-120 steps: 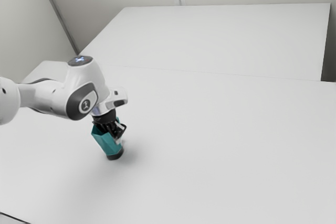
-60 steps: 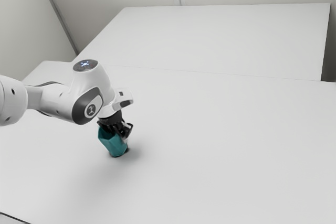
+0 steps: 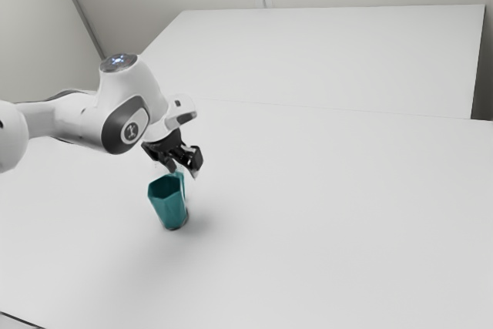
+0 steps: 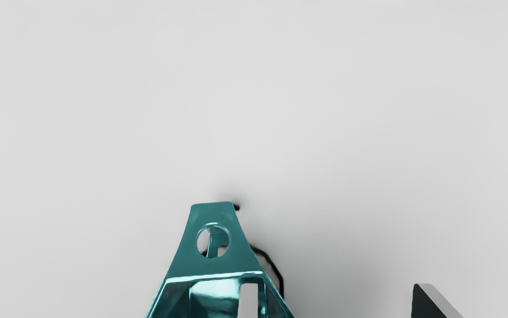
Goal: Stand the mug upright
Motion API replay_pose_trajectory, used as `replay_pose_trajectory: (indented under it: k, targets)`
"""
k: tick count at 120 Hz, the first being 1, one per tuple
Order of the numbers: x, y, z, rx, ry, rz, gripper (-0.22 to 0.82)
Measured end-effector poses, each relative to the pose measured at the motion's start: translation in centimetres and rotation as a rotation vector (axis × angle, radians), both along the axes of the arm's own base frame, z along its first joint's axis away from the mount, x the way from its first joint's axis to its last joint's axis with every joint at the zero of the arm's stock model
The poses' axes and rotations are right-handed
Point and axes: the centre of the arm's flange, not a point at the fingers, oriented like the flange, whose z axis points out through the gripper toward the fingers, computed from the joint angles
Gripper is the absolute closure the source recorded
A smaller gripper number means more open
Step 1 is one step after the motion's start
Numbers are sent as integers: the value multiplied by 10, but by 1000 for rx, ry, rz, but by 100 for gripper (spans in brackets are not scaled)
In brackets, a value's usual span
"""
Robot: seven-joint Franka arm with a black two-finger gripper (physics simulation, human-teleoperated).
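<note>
Mug upright on the table, mouth up.

The mug (image 3: 169, 204) stands on its base toward the exterior view's left, well in from the table's (image 3: 323, 213) far edge. The gripper (image 3: 183, 170), fingers spread, holds nothing just above its rim. The uprighting looks achieved; at most, clearing the hand remains. No writing reads on the mug; the arm's badge (image 3: 132, 131) is illegible.

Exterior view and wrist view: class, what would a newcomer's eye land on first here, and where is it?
Probably the teal mug, vivid on the pale table, its mouth facing up. Next, the white robot arm reaching in from the exterior view's left. Its black gripper hangs just above the mug, jaws apart.
</note>
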Motion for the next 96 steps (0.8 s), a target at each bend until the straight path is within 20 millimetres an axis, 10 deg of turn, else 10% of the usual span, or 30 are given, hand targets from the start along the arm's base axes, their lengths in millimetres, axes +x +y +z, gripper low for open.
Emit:
replay_pose_trajectory:
  k: [96]
  targets:
    - [46, 15, 191, -1, 156, 55, 2]
